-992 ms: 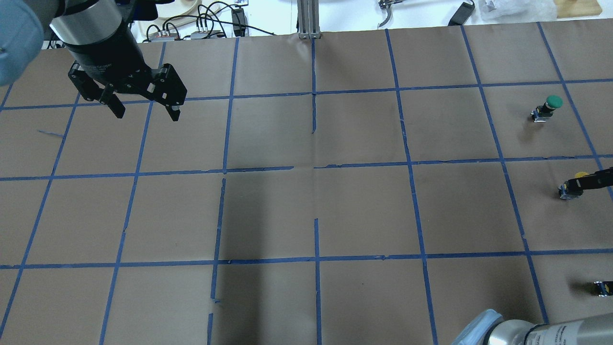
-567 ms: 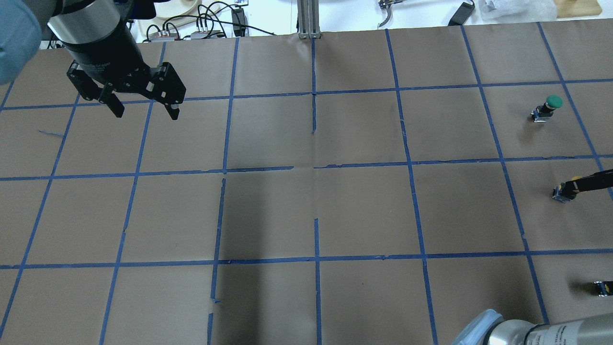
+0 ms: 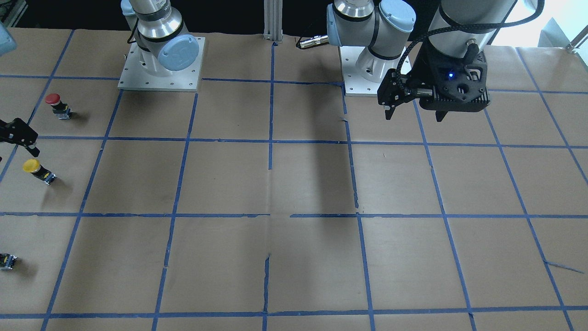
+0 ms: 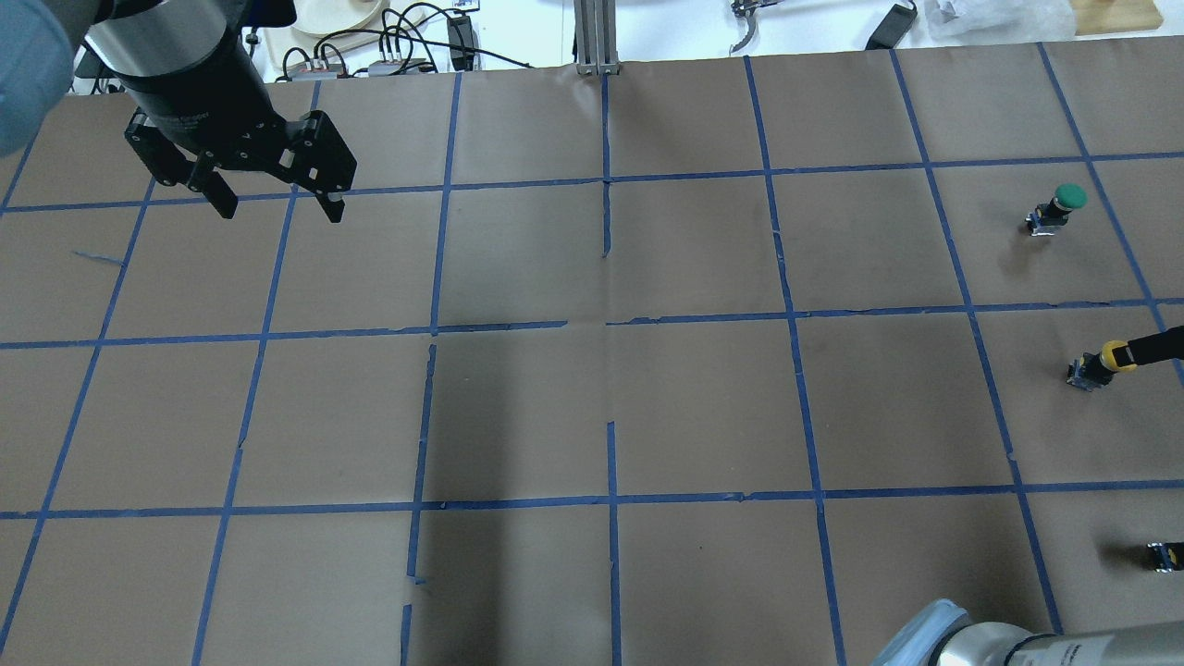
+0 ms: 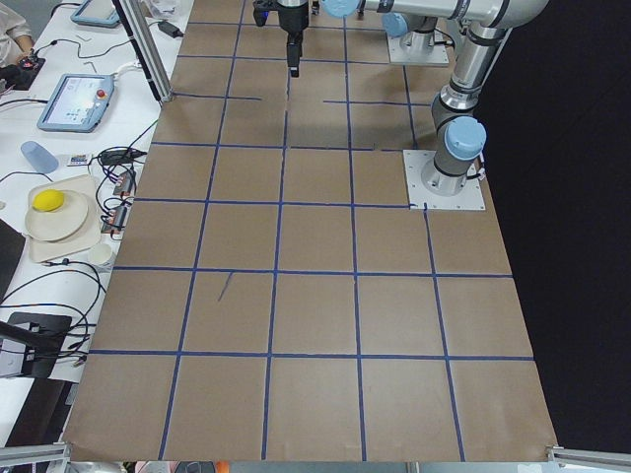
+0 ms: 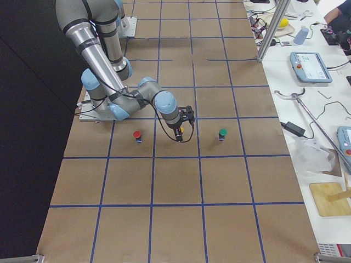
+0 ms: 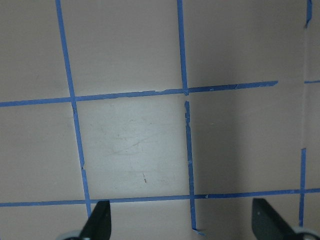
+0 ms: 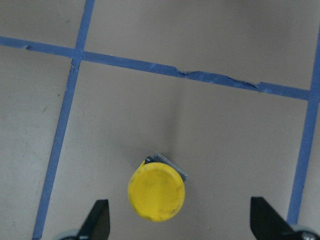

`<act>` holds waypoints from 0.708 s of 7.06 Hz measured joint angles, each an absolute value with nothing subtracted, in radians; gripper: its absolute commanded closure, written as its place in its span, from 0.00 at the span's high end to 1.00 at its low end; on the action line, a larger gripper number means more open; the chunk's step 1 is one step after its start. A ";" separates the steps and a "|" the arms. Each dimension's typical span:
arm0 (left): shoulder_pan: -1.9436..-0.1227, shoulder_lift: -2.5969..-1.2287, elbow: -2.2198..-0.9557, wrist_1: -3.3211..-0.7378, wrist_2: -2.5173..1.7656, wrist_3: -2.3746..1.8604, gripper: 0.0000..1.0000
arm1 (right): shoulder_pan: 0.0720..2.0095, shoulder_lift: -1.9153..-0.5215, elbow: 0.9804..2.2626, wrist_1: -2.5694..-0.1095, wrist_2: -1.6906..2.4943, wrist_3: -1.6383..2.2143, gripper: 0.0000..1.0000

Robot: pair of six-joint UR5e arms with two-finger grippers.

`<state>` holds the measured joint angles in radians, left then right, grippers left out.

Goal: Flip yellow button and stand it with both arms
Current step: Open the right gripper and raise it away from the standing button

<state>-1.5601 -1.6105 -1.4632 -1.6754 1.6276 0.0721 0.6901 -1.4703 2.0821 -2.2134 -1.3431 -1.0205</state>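
My right gripper (image 8: 178, 201) spread wide and empty over the yellow button (image 8: 156, 190), which seems to stand cap-up far to my right, left gripper (image 4: 277, 211) apart and well away: standing looks done, so next I rise straight, clear of the cap.

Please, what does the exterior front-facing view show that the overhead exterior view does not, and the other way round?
Only the front-facing view shows the red button's cap and the arms' base plates. Only the overhead view shows the green button's cap and the cables lying beyond the far edge of the table. Both show the yellow button and the open left gripper hanging above bare paper.
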 measured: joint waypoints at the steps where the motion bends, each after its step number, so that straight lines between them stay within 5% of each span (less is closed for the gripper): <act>1: -1.560 -1.611 -1.463 -1.675 1.628 0.072 1.00 | 0.721 -1.517 2.048 -2.125 -1.361 -0.940 1.00; 5: -1.560 -1.611 -1.462 -1.675 1.626 0.067 1.00 | 1.069 -1.667 1.766 -1.611 -1.496 -0.435 1.00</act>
<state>-1.5598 -1.6106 -1.4619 -1.6751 1.6261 0.0672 1.0689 -1.6672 1.7662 -1.6111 -1.4958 -0.4351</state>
